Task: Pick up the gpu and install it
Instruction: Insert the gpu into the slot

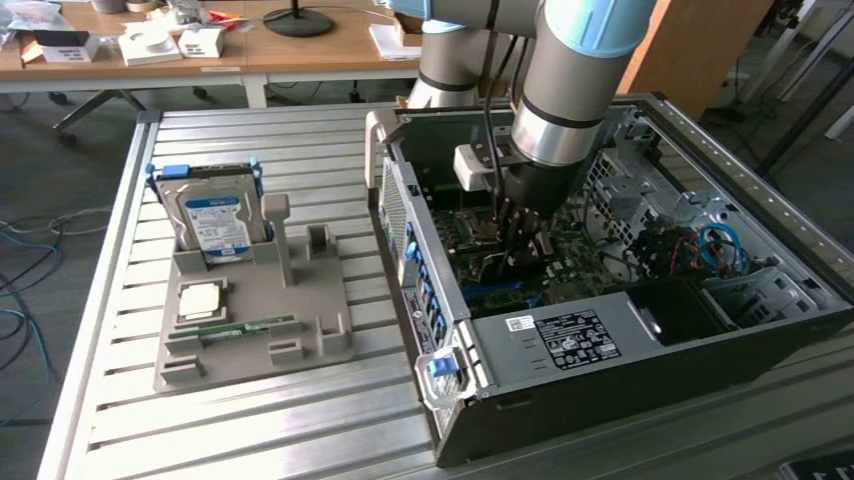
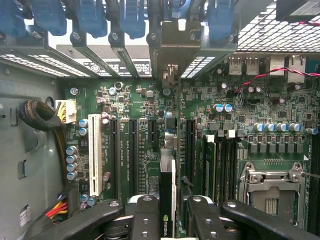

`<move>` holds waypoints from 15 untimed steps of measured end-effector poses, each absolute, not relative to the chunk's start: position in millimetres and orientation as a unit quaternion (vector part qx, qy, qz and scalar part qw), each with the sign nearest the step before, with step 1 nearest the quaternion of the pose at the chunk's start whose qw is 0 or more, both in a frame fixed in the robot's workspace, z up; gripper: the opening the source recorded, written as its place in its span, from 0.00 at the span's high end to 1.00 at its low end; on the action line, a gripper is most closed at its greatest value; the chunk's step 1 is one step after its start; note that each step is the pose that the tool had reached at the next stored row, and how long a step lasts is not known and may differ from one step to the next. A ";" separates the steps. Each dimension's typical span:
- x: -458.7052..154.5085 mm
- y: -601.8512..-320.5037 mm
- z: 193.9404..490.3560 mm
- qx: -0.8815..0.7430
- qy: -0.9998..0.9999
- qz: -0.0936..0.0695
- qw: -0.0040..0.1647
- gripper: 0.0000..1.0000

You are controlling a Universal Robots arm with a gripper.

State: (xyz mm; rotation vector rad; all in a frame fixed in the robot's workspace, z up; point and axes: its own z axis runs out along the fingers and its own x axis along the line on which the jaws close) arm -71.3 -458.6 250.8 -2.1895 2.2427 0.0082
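In the wrist view the gpu stands edge-on between my black fingers, a green logo on its near edge. My gripper is shut on it. The card runs over the green motherboard along a black slot, and its metal bracket end lies at the case's rear slot openings. Whether it sits fully in the slot I cannot tell. In the exterior view my gripper reaches down inside the open computer case, over the motherboard.
A white expansion slot, black slots and blue latches flank the card. A cable bundle lies along the case wall. Outside the case, a grey holder carries a hard drive, a memory stick and a processor chip.
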 end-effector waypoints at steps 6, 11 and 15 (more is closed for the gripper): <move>-71.6 -458.6 250.8 -0.699 0.716 0.003 0.004 0.74; -71.6 -458.6 250.7 -0.699 0.716 0.003 0.004 0.74; -71.6 -458.7 251.0 -0.699 0.716 0.003 0.004 0.74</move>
